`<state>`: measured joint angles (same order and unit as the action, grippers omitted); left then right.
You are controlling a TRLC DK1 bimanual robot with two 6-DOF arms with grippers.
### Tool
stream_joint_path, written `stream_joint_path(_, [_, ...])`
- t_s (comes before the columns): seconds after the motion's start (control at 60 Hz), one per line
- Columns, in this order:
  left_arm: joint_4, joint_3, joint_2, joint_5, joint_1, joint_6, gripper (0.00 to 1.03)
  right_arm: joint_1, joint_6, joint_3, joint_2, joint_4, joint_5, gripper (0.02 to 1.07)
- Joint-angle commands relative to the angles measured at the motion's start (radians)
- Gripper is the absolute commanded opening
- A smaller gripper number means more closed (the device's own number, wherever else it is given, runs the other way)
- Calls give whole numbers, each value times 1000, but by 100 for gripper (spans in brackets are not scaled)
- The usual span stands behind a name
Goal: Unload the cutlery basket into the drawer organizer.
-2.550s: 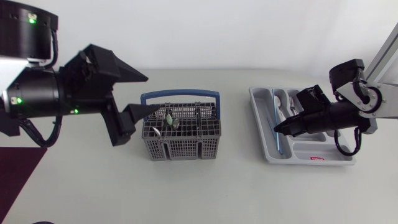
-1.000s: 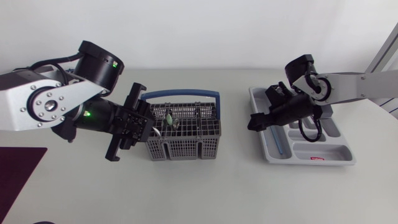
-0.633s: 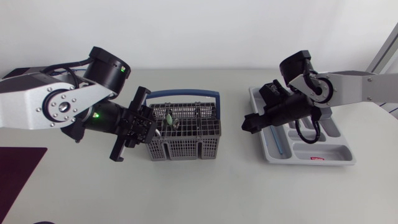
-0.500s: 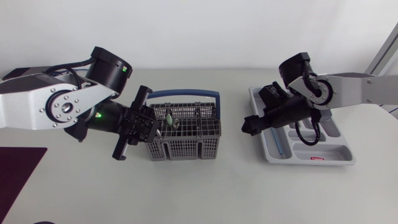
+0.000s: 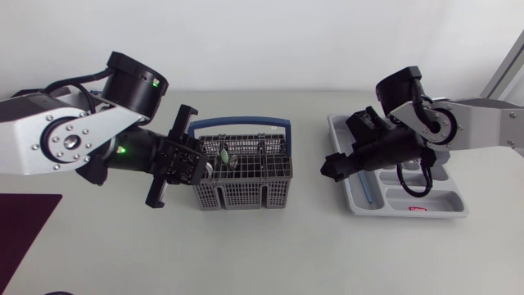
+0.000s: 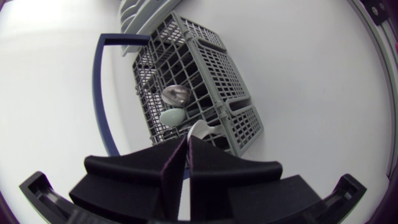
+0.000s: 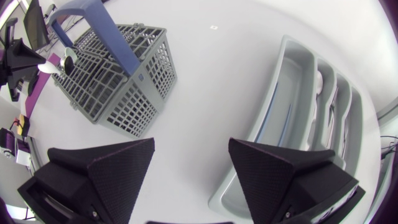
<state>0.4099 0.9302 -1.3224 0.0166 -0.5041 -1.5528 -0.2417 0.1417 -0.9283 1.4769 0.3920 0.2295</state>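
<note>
- The left pincer (image 5: 195,168) was at the 9 o'clock end of the cutlery basket (image 5: 241,195). It was pinched narrow on the white spoon (image 6: 200,129), which stood bowl-up, so the lift looked to be straight up.
- The right pincer (image 5: 331,167) gaped wide and empty, closer to the drawer organizer (image 5: 426,212), which lay at 3 o'clock from the basket.
- A green spoon (image 6: 172,117) and a metal spoon (image 6: 177,94) stood in the basket. The organizer's 9 o'clock slot held a blue piece (image 5: 366,187).

The left arm's matte black gripper (image 6: 187,146), earlier raised with its fingers spread, now sits low at the 9 o'clock end of the grey mesh cutlery basket (image 5: 241,195), pinching a white spoon (image 6: 200,129). The right gripper (image 5: 332,167), earlier over the grey drawer organizer tray (image 5: 409,211), now hangs just past its 9 o'clock rim.
</note>
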Motion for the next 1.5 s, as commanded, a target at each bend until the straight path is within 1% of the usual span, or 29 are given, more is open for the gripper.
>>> stream_joint_path(0.0, [3, -16, 40, -14, -17, -4, 15, -7, -1, 32, -26, -1, -13, 88])
stream_joint_path(0.3, [33, 1, 166, -40, -51, 36, 15, -28, 2, 66, -130, 18, -27, 88])
stream_joint_path(0.517, [69, 7, 281, -72, -96, 82, 15, -80, -1, 105, -219, 21, -44, 88])
stream_joint_path(0.617, [96, 27, 338, -93, -129, 131, 15, -110, -1, 131, -287, 18, -53, 88])
stream_joint_path(0.7, [133, 64, 362, -98, -159, 212, 15, -136, 4, 157, -352, 11, -55, 88])
stream_joint_path(0.783, [167, 110, 361, -98, -183, 330, 15, -163, 21, 184, -428, 7, -55, 88])
stream_joint_path(0.817, [167, 119, 354, -98, -189, 373, 15, -177, 32, 195, -458, 4, -55, 88])
stream_joint_path(0.833, [167, 130, 344, -98, -195, 415, 15, -186, 33, 201, -477, -1, -56, 88])
stream_joint_path(0.85, [168, 131, 341, -98, -197, 424, 15, -192, 38, 210, -495, -7, -59, 88])
stream_joint_path(0.917, [171, 144, 304, -98, -232, 559, 15, -206, 56, 229, -543, -12, -61, 89])
stream_joint_path(0.933, [171, 145, 302, -98, -234, 565, 15, -214, 58, 235, -553, -12, -61, 89])
stream_joint_path(0.95, [175, 151, 285, -98, -248, 612, 15, -219, 61, 238, -561, -12, -59, 89])
stream_joint_path(0.983, [178, 151, 261, -98, -269, 669, 15, -228, 68, 247, -580, -15, -52, 89])
stream_joint_path(1.0, [178, 150, 259, -96, -272, 674, 15, -229, 70, 247, -583, -15, -50, 89])
stream_joint_path(1.017, [178, 150, 242, -96, -284, 714, 15, -235, 73, 253, -595, -15, -39, 89])
stream_joint_path(1.083, [176, 154, 212, -89, -294, 778, 15, -252, 75, 258, -619, -16, -25, 89])
stream_joint_path(1.1, [175, 162, 189, -84, -298, 820, 15, -258, 75, 258, -626, -16, -21, 89])
stream_joint_path(1.117, [175, 165, 180, -81, -300, 835, 15, -263, 76, 258, -633, -18, -19, 89])
stream_joint_path(1.2, [178, 197, 115, -7, -297, 981, 15, -284, 79, 250, -647, -21, -18, 89])
stream_joint_path(1.3, [181, 229, 63, 49, -294, 1088, 15, -298, 79, 250, -649, -31, -19, 89])
stream_joint_path(1.35, [181, 246, 35, 62, -289, 1139, 15, -314, 81, 256, -652, -41, -24, 89])
stream_joint_path(1.383, [181, 254, 23, 71, -286, 1159, 15, -326, 81, 263, -656, -47, -32, 89])
stream_joint_path(1.4, [181, 269, 3, 85, -274, 1192, 15, -337, 84, 267, -661, -51, -39, 89])
stream_joint_path(1.45, [188, 294, -28, 128, -258, 1240, 15, -364, 88, 279, -672, -64, -68, 89])
stream_joint_path(1.483, [190, 306, -44, 141, -246, 1274, 15, -381, 95, 287, -679, -71, -87, 89])
